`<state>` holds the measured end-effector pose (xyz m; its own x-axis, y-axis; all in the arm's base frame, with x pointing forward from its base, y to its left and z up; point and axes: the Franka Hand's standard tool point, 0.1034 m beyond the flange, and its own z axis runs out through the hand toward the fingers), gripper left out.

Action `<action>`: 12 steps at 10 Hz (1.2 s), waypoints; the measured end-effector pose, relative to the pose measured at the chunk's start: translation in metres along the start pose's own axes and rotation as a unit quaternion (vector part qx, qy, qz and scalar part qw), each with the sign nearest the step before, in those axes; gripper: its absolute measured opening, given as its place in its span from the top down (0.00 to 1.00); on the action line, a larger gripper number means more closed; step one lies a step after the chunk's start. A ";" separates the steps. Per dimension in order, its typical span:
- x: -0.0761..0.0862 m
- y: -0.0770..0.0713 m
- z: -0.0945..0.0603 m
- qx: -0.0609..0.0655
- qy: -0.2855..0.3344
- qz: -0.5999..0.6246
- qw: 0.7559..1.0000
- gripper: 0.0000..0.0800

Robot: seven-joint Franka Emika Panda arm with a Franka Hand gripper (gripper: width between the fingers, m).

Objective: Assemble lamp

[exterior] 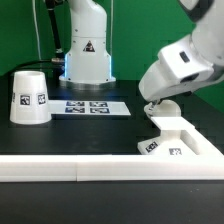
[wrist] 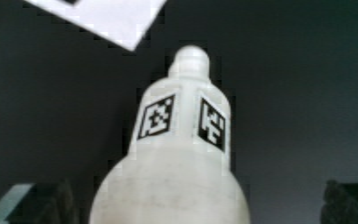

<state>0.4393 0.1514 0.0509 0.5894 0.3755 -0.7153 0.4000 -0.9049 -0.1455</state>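
Note:
The bulb (wrist: 179, 150) is white with a narrow neck and two square tags, and it lies on the dark table in the wrist view. My gripper (wrist: 190, 205) is open and straddles its wide end. One dark finger (wrist: 30, 206) shows on each side, with a gap to the bulb. In the exterior view the gripper (exterior: 155, 106) is low over the table at the right, and the arm partly hides the bulb. The flat base (exterior: 178, 140) with tags lies just in front of it. The tapered shade (exterior: 30, 97) stands at the exterior view's left.
The marker board (exterior: 90, 107) lies mid-table behind the parts. A long white rail (exterior: 70, 168) runs along the front edge. The robot's pedestal (exterior: 87, 55) stands at the back. A white flat corner (wrist: 101, 20) shows beyond the bulb's neck.

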 end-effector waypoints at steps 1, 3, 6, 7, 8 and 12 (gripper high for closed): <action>-0.006 -0.001 0.004 0.005 -0.041 -0.002 0.999 0.13; 0.003 -0.002 0.006 0.014 -0.087 -0.004 0.996 0.13; 0.012 -0.001 0.012 0.016 -0.083 -0.006 0.996 0.13; 0.014 -0.001 0.015 0.016 -0.079 -0.006 0.997 0.13; 0.017 -0.001 0.020 0.015 -0.073 -0.007 0.997 0.13; 0.023 -0.001 0.024 0.013 -0.054 -0.003 0.998 0.13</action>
<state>0.4358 0.1561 0.0183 0.5082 0.3578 -0.7834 0.3842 -0.9083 -0.1656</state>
